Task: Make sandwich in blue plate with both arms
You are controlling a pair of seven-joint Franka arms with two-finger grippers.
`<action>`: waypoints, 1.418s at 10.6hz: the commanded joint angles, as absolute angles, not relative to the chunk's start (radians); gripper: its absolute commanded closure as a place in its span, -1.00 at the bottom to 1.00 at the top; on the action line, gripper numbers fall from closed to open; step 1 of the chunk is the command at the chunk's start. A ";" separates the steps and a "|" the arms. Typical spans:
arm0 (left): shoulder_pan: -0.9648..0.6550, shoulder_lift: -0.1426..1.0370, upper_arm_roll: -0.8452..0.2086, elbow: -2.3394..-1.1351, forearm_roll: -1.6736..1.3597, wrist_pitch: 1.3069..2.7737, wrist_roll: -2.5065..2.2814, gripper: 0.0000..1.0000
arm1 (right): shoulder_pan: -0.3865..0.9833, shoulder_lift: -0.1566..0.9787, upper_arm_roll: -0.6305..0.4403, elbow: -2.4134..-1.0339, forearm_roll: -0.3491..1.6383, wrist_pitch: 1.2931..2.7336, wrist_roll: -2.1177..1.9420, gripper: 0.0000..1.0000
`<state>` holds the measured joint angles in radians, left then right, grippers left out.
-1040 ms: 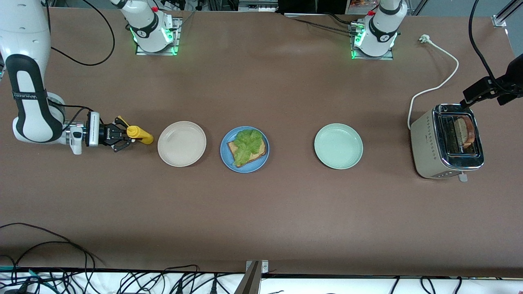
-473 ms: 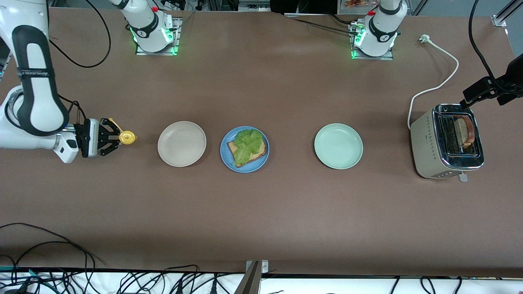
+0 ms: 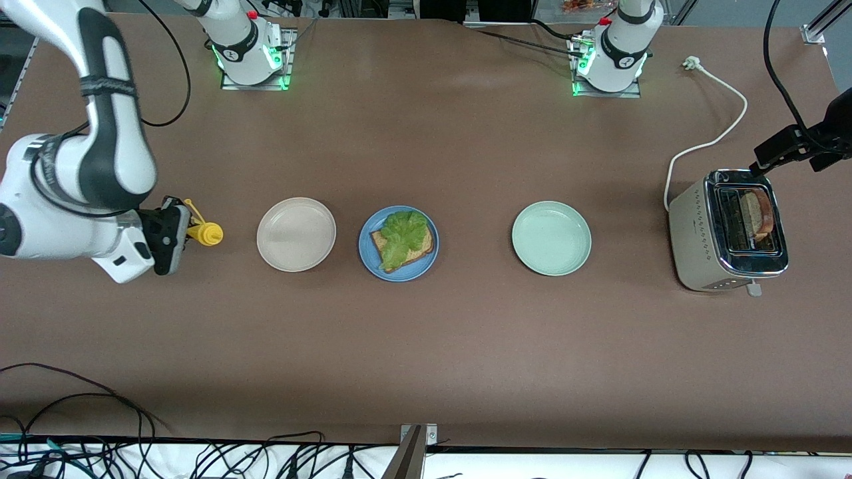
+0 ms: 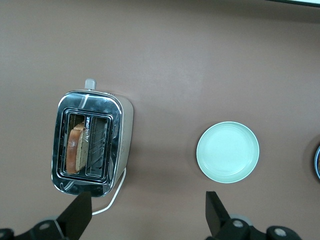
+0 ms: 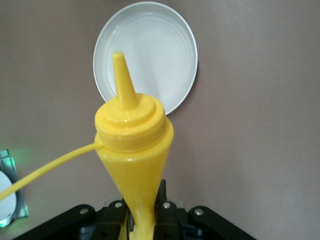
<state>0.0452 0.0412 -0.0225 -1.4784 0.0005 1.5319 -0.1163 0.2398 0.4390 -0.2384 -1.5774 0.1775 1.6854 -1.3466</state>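
The blue plate [image 3: 367, 229] holds one brown bread slice [image 3: 421, 253] with a green lettuce leaf [image 3: 401, 233] on top. A second bread slice [image 3: 759, 214] [image 4: 75, 150] stands in a slot of the toaster [image 3: 699, 229] [image 4: 122, 130]. My right gripper [image 3: 187, 230] [image 5: 145, 212] is shut on the base of a yellow squeeze bottle [image 3: 208, 233] [image 5: 132, 145], over the table toward the right arm's end, nozzle aimed at the beige plate [image 3: 296, 234] [image 5: 155, 55]. My left gripper [image 3: 775, 154] [image 4: 147, 212] hangs open over the toaster, nothing between its fingers.
A pale mint-green plate [image 3: 551, 238] [image 4: 228, 152] lies between the blue plate and the toaster. The toaster's white cord [image 3: 715, 133] runs toward the left arm's base. Cables lie along the table edge nearest the front camera [image 3: 80, 399].
My right arm has swung its wrist up and round with the yellow bottle, pulling it away from the beige plate. The left arm has stayed still.
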 commanded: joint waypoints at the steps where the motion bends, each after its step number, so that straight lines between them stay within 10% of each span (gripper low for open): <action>1: 0.051 0.049 -0.023 -1.457 -0.015 1.528 -0.123 -1.00 | 0.346 0.440 -0.154 -1.488 -0.059 1.567 -1.058 0.65; 15: 0.049 0.046 -0.026 -1.459 -0.011 1.531 -0.123 -1.00 | 1.037 0.813 -0.158 -1.304 -0.961 1.425 -0.663 0.64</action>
